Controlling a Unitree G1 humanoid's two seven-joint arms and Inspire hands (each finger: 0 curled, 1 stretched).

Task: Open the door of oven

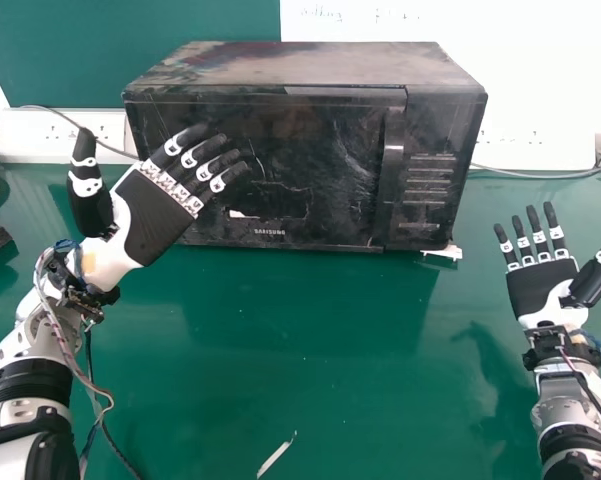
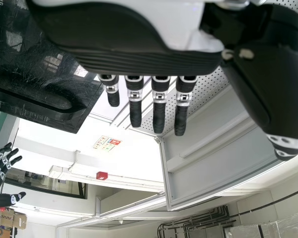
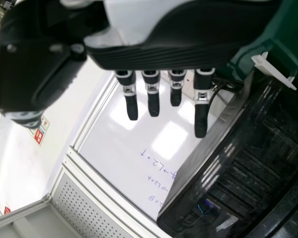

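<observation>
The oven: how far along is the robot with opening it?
The door is shut, so no opening looks done. Getting into position is perhaps in hand: the left hand is raised by the door's left part, open and gripping nothing; the right hand is open, to the right of the oven. Remaining: getting hold of the upright handle and swinging the door open.
</observation>
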